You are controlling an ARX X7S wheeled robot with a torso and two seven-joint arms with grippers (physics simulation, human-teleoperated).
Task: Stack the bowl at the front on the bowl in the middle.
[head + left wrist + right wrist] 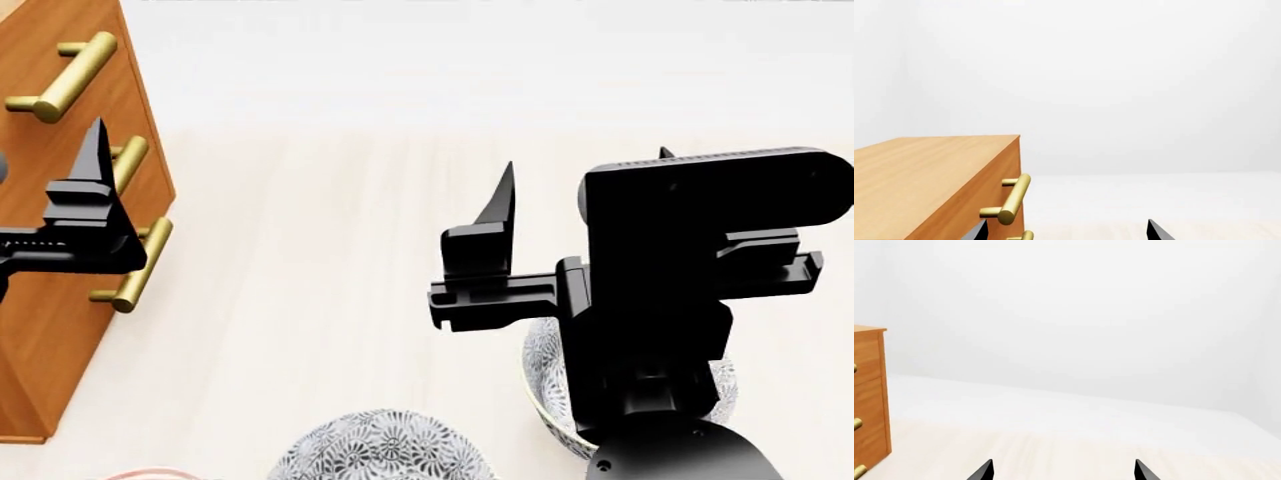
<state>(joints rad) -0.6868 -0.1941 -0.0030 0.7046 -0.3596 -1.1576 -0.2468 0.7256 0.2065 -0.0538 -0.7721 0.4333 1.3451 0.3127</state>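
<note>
Two patterned bowls show in the head view. One bowl (380, 447) sits at the bottom edge of that view; a second bowl (547, 375) lies beside it, mostly hidden under the right arm. Which is the "front" and which the "middle" bowl cannot be settled from these pictures; a pink rim (140, 474) at the lower corner may belong to a third.

The right gripper (587, 235) hangs above the hidden bowl with jaws apart and nothing between them. Its wrist view shows two fingertips (982, 471) wide-set, bare floor, a white wall and the cabinet's edge at the left. Judged: it is poised for a descent, not yet engaged.

The left gripper (94, 215) is raised near the cabinet (54, 330), well apart from the bowls, probably parked out of the way. Its jaws also stand apart and empty, as its wrist view shows.

The bowls rest on a pale wood-grain surface (320, 300). The cabinet has brass handles (1013, 200). Beyond are plain white walls.
</note>
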